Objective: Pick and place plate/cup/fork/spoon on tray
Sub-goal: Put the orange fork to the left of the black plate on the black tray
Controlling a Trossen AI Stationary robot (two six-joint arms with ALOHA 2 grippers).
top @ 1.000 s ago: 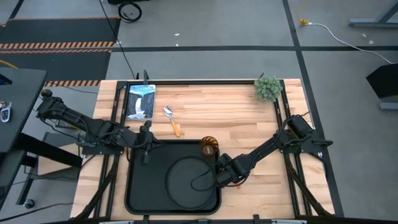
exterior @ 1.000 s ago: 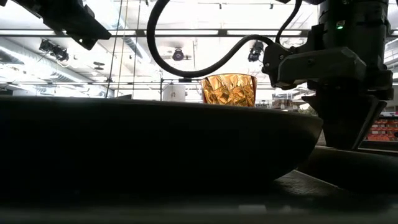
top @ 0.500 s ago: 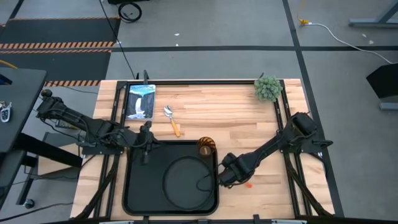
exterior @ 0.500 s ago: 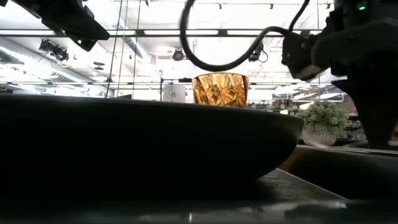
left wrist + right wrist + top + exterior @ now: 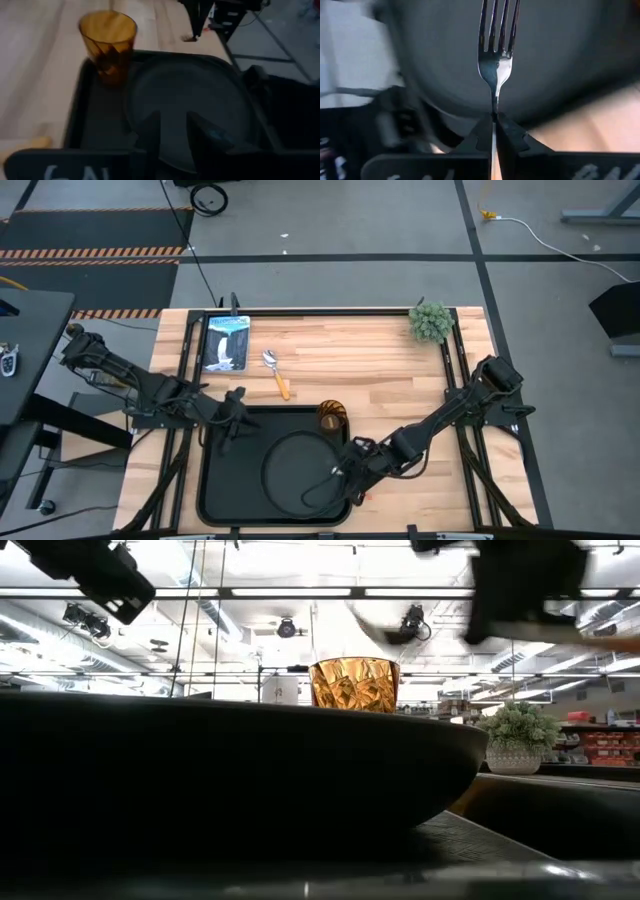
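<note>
The black tray [image 5: 215, 480] lies at the table's near middle. The round black plate [image 5: 290, 465] lies in it, and the amber cup [image 5: 333, 417] stands in its far right corner. The cup also shows in the left wrist view [image 5: 107, 42]. The spoon [image 5: 275, 372] lies on the wood beyond the tray. My right gripper [image 5: 347, 477] is shut on the fork [image 5: 495, 65] over the plate's right side. My left gripper [image 5: 230, 420] is open and empty over the tray's far left part; its fingers show in its wrist view [image 5: 172, 127]. My right gripper pinches the fork's thin neck [image 5: 493, 107] just behind the tines, between its two fingers. The fork lies along the fingers, its tines sticking out ahead over the plate. The orange handle sticks out behind the fingers. I cannot tell whether the tines touch the plate.
A small blue-white book lies at the table's far left. A small green plant [image 5: 431, 322] stands at the far right corner. Bare wood lies beyond the tray and to its right.
My right gripper has risen and gone from the tray's right edge toward the near left, over the plate, with the fork in it. The tray, with the cup and plate, has slid a little toward the table's left. My left gripper has drawn back slightly.
</note>
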